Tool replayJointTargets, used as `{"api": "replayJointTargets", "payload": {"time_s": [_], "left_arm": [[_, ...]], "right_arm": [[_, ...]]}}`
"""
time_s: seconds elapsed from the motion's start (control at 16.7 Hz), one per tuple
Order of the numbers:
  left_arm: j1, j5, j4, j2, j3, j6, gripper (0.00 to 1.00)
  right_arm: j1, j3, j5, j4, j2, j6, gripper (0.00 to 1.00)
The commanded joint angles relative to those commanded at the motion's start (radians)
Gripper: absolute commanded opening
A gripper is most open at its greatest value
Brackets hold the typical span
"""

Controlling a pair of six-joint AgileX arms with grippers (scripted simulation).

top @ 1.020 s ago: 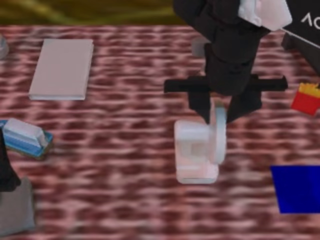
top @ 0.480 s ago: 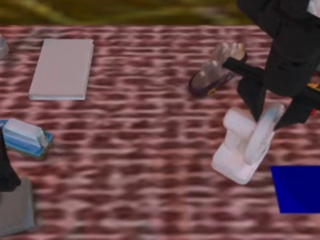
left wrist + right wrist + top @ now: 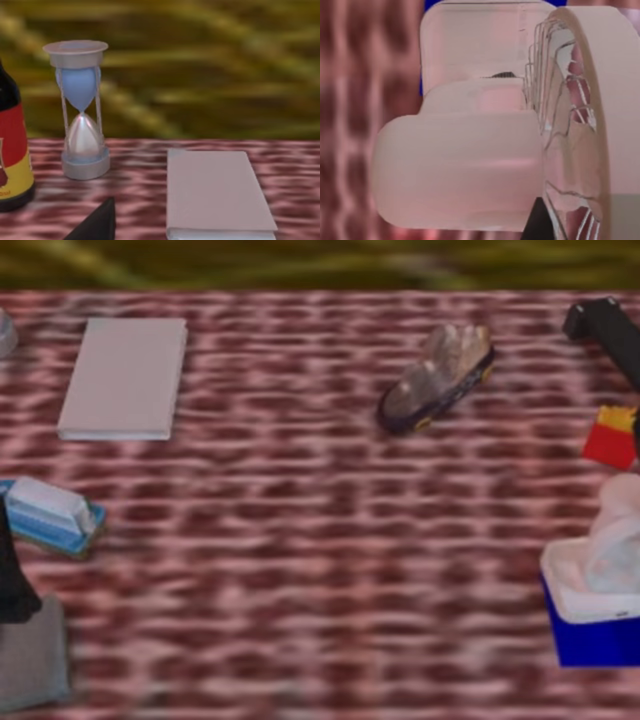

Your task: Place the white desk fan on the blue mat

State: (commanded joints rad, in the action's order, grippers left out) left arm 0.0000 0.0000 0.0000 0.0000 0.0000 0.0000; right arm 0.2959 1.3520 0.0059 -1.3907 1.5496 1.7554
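White desk fan (image 3: 600, 560) now at the table's far 3 o'clock edge, its base overlapping the blue mat (image 3: 590, 640). A second ago it stood near centre; half a second ago it was tilted and partway across, carried toward 3 o'clock. Transport leg looks essentially finished.

Right gripper (image 3: 540, 220): top view shows only a dark sliver at the right edge. In the right wrist view a dark fingertip sits at the ring head's lower edge and the fan fills the frame, so it probably still pinches the ring — a judgement; the second finger is hidden.

Blue shows just behind the fan base in the wrist view. Whether the base sits flat or hangs just above the mat, cannot tell.

Left gripper (image 3: 95, 225): parked at 8 o'clock, one dark fingertip visible, spread not readable.

Unmoved: grey slab (image 3: 124, 377) at 10 o'clock, shoe (image 3: 436, 378) at 1 o'clock, fries carton (image 3: 612, 435).

Judgement: remaining is lowering, release, clear retreat.
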Motion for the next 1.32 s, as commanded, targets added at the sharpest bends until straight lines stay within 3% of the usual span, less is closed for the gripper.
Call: {"api": "replayJointTargets", "payload": {"time_s": [0.18,1.02,1.32], "left_arm": [[0.000,0.000,0.000,0.000,0.000,0.000,1.00],[0.000,0.000,0.000,0.000,0.000,0.000,1.00],[0.000,0.000,0.000,0.000,0.000,0.000,1.00]], "right_arm": [[-0.034,-0.052,-0.001,0.009,-0.052,0.075,0.00],[-0.037,-0.179,-0.001,0.149,-0.040,0.077,0.00],[-0.037,-0.179,-0.001,0.149,-0.040,0.077,0.38]]}}
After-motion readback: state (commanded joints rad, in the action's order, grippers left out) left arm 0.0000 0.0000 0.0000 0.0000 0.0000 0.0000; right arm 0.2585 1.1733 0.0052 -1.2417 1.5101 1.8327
